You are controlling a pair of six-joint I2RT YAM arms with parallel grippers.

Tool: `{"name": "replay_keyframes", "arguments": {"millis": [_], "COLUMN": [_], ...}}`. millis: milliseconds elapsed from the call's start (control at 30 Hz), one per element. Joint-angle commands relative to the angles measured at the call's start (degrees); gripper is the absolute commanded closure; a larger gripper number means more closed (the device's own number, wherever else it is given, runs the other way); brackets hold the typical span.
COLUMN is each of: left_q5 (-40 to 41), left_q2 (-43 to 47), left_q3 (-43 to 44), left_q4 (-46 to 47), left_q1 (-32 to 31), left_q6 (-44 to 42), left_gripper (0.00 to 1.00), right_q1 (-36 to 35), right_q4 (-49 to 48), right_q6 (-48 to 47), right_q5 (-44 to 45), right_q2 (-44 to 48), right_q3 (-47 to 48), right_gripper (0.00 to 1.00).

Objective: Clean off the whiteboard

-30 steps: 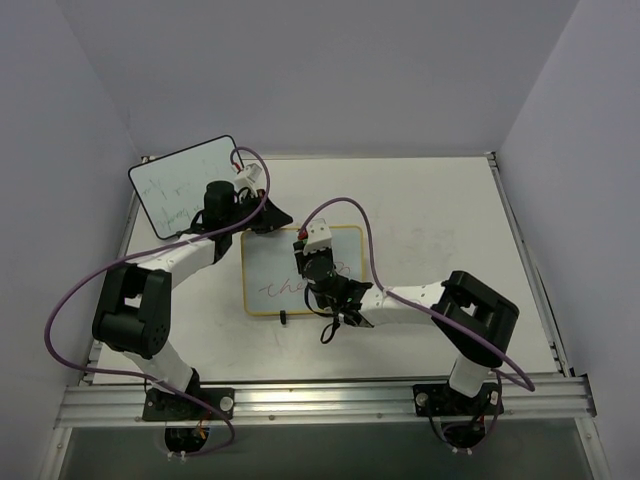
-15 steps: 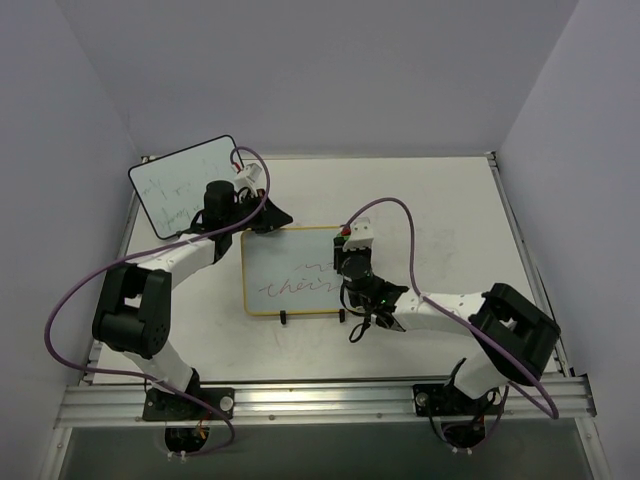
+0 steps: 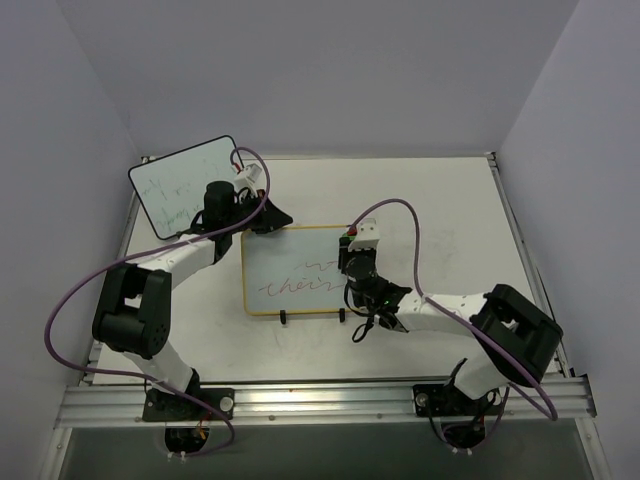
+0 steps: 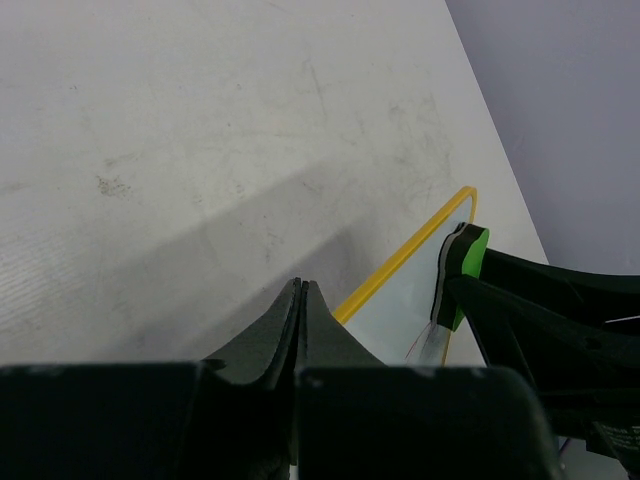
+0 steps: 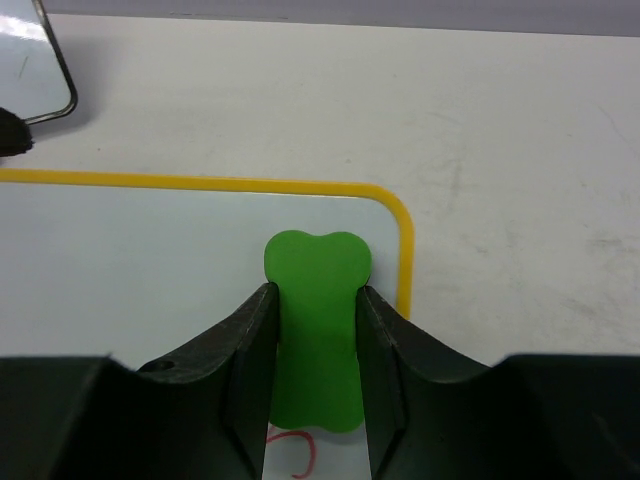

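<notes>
The whiteboard (image 3: 290, 262) with its thin yellow frame lies flat at the table's middle, with red writing (image 3: 295, 286) across it and two black clip feet on its near edge. My right gripper (image 3: 351, 252) is shut on a green eraser (image 5: 316, 300), which is pressed on the board by its far right corner (image 5: 401, 231). A red stroke (image 5: 296, 455) shows just in front of the eraser. My left gripper (image 3: 285, 220) is shut and empty, with its tip (image 4: 301, 291) at the board's far yellow edge (image 4: 400, 262). The eraser also shows in the left wrist view (image 4: 462, 268).
A black-framed whiteboard (image 3: 183, 182) with faint marks lies tilted at the table's far left; its corner shows in the right wrist view (image 5: 40, 70). Purple cables loop from both arms. Walls close in the left, far and right sides.
My right gripper has slid the eraser from the board's middle to its far right corner, and the red writing that it covered now shows. The left arm has not moved.
</notes>
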State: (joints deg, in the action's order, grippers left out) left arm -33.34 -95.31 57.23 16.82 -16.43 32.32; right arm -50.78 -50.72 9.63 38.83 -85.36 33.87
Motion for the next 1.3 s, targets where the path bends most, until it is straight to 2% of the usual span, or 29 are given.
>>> {"name": "replay_keyframes", "arguments": {"millis": [0,267,467,633,733,967,1267], "left_q5": [-1.02,-1.11,-1.20,-1.29,-1.20,-1.29,-1.46], "left_q2": [1.35,1.79,1.97,2.06,2.14,1.70,1.18], "left_q3": [0.25,-0.01,-0.02,-0.10,-0.02,0.07,-0.01], "left_q4": [1.64,1.73,1.81,1.81,1.73,1.90,2.60], "left_q1": [-0.19,-0.19,-0.19,-0.19,-0.19,-0.19,-0.19], "left_q6": [-1.03,-0.94,-0.94,-0.94,-1.03,-0.94,-0.50], "left_gripper": [0.98,0.98,0.98,0.98,0.98,0.98,0.98], "right_q1": [-2.21,-11.78,-14.25,-14.43,-13.99,-11.09,-8.99], "right_q4": [-1.66,-3.86,-3.51,-3.25,-3.33,-3.51,1.85], "right_q6": [0.39,-1.45,-2.33,-2.86,-2.95,-1.11,4.60], "right_q5": [-1.13,0.46,-0.24,-0.16,1.77,5.20,10.21], "right_q2": [-4.79,-15.09,-21.50,-23.09,-21.78,-11.52,0.53], "right_q3": [2.34,9.98,15.43,16.85,14.92,5.17,-4.50], "right_gripper": [1.00,1.00,1.00,1.00,1.00,1.00,1.00]}}
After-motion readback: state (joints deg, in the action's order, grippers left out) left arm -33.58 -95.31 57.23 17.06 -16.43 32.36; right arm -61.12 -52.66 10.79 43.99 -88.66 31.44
